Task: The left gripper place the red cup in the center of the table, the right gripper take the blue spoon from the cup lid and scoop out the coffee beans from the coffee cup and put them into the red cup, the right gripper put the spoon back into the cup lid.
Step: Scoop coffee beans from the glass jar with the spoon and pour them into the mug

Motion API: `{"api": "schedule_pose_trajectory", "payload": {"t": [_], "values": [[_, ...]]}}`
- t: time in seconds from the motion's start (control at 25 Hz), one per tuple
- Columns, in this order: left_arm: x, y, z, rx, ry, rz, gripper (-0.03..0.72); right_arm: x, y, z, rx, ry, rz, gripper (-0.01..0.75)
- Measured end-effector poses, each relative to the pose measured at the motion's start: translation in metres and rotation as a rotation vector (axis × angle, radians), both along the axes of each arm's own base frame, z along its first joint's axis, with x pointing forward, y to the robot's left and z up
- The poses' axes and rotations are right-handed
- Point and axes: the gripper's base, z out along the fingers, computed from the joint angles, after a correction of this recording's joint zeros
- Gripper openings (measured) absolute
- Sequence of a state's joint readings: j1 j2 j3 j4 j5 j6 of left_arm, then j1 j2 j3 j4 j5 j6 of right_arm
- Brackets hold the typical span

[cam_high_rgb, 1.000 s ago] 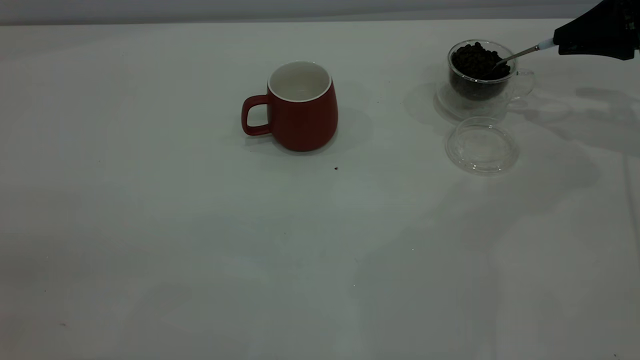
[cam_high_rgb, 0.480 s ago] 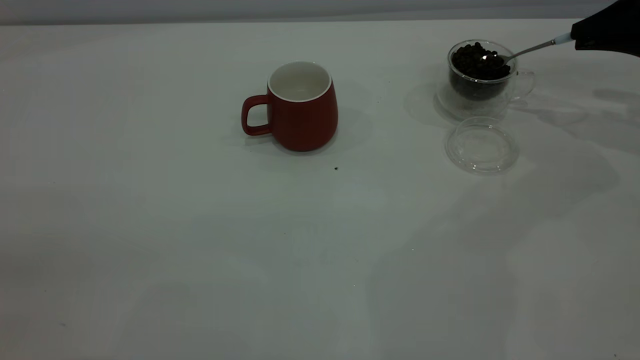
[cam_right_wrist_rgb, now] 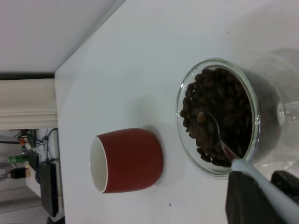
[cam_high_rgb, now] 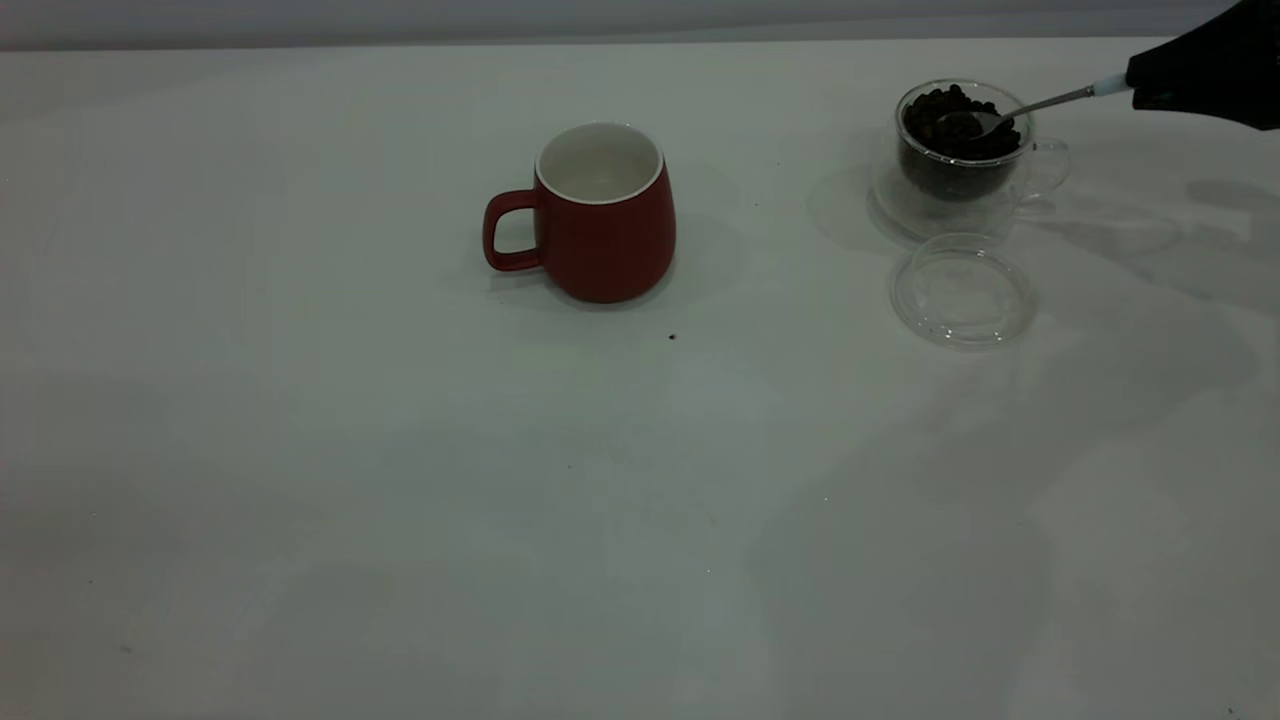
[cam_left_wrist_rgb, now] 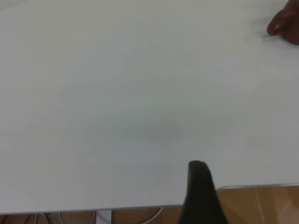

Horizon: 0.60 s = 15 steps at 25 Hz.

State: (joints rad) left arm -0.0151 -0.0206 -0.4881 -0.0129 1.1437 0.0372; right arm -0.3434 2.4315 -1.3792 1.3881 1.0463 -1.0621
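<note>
The red cup stands upright and empty near the middle of the white table, handle to the left; it also shows in the right wrist view. The coffee cup stands at the back right, full of coffee beans. My right gripper hovers right of it, shut on the blue spoon by its pale handle. The spoon's metal bowl lies on top of the beans. The empty cup lid lies in front of the coffee cup. My left gripper is off at the table's edge.
A tiny dark speck lies in front of the red cup. The table's edge and a wooden floor show in the left wrist view. Cables and equipment lie beyond the table's left end.
The spoon's bowl, dug into the beans a second ago, has lifted to the top of the heap. My right gripper rose and drew right, then came back slightly left.
</note>
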Motion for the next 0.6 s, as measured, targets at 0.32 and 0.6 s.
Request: {"api": "schedule_pose_trajectory", "payload": {"t": [0.32, 0.6], "values": [[-0.0001, 0.0, -0.0001, 0.0, 0.001, 0.001, 0.587, 0.0002, 0.0018, -0.0092, 0.056, 0.014, -0.028, 0.109], [0.0, 0.0, 0.0, 0.0, 0.0, 0.001, 0.587, 0.0016, 0.0022, -0.0076, 0.08, 0.006, -0.039, 0.109]]}}
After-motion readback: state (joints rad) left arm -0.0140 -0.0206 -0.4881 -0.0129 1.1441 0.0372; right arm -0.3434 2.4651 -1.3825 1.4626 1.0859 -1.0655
